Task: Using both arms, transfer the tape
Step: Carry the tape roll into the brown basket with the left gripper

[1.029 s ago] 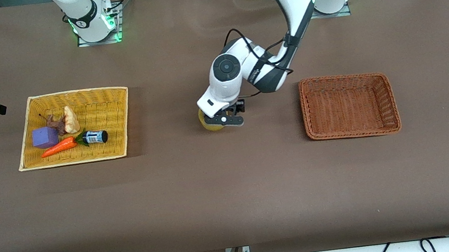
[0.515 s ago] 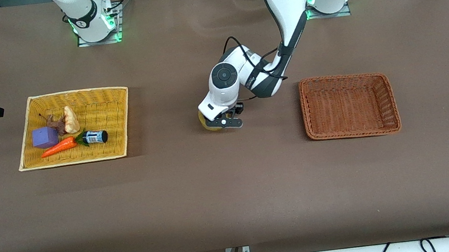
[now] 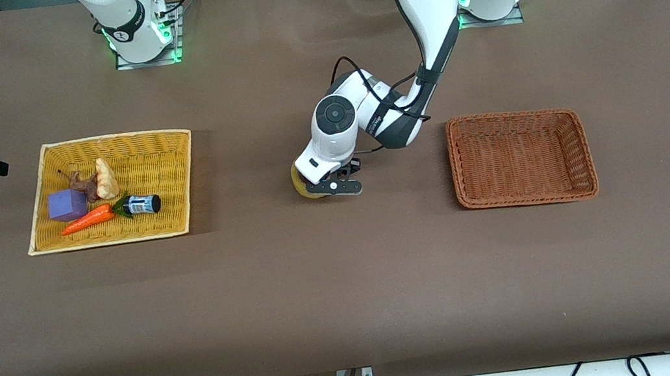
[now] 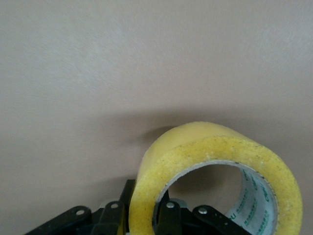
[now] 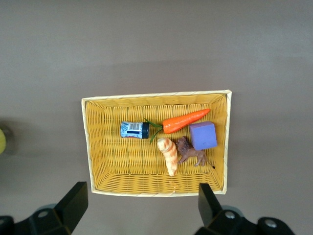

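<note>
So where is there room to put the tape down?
The brown basket holds nothing. Bare table runs wide between both baskets and the front camera. The yellow basket is crowded at the end with the purple cube, carrot and bottle. The left tool is shut on the tape.

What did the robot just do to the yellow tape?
The left end effector sank a little and shut on the tape, one finger through its hole; before, it was open. The tape stayed on the table between the two baskets. The right end effector stayed open over the yellow basket, whose toys did not move.
</note>
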Controlling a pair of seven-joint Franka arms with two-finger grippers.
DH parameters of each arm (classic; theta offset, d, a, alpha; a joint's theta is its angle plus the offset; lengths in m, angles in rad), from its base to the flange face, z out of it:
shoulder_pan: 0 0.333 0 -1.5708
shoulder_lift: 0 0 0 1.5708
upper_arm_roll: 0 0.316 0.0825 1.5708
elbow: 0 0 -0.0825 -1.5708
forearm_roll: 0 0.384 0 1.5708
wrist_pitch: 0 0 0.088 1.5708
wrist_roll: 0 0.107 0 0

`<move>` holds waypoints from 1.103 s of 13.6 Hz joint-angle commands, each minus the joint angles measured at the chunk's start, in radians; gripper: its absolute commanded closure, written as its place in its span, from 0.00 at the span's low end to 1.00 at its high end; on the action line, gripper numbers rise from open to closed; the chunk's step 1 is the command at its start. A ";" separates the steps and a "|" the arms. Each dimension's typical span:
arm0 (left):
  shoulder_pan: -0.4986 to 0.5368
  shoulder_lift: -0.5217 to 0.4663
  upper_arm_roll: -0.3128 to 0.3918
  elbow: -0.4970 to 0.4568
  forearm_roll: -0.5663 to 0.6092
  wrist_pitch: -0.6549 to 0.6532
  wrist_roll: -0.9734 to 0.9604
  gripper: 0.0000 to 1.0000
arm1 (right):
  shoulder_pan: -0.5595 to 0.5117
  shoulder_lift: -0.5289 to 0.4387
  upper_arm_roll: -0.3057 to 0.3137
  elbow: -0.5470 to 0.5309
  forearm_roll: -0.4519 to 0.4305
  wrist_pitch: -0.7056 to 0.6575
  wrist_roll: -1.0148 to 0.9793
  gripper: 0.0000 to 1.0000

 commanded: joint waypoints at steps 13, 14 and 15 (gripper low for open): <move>0.581 -0.218 -0.002 -0.161 0.167 -0.553 0.606 1.00 | 0.000 0.010 0.009 0.030 -0.009 -0.025 -0.010 0.00; 0.599 -0.221 -0.002 -0.202 0.166 -0.501 0.656 1.00 | 0.001 0.010 0.011 0.030 -0.009 -0.025 -0.010 0.00; 0.609 -0.220 0.000 -0.231 0.167 -0.467 0.670 1.00 | 0.001 0.010 0.013 0.030 -0.009 -0.025 -0.010 0.00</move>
